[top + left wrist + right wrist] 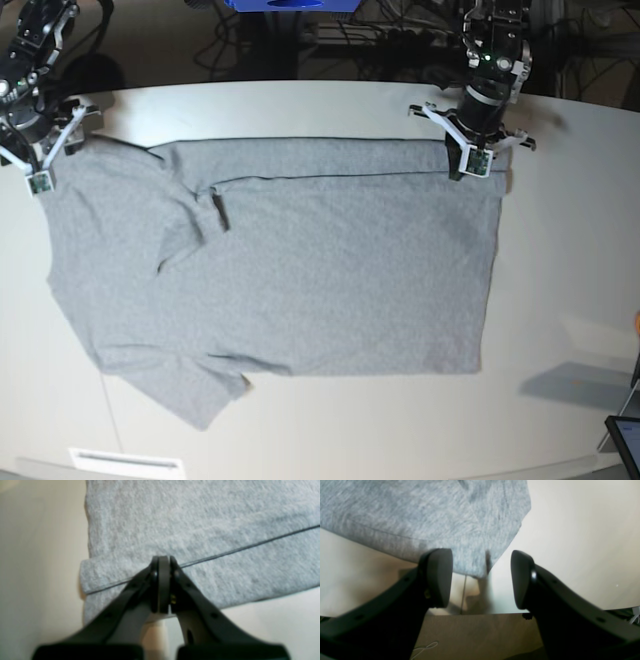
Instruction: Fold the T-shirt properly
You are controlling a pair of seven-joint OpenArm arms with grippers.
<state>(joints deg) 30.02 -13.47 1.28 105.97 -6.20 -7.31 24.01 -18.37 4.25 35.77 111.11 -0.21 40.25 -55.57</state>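
The heather-grey T-shirt (300, 270) lies flat across the table, plain side up, sleeves to the left. A narrow strip along its far edge is folded over. My left gripper (476, 165) is at the shirt's far right corner. In the left wrist view it (163, 560) is shut, tips meeting on the folded flap's edge (225, 552). My right gripper (42, 168) is at the far left sleeve. In the right wrist view it (480, 577) is open, with a corner of the shirt (470, 555) just beyond the gap between its fingers, not gripped.
The cream table (560, 300) has bare surface to the right of the shirt and along the front. A dark device (625, 440) sits at the front right corner. Cables and equipment (300, 30) lie beyond the far edge. The table's edge and the floor (475, 635) show below the right gripper.
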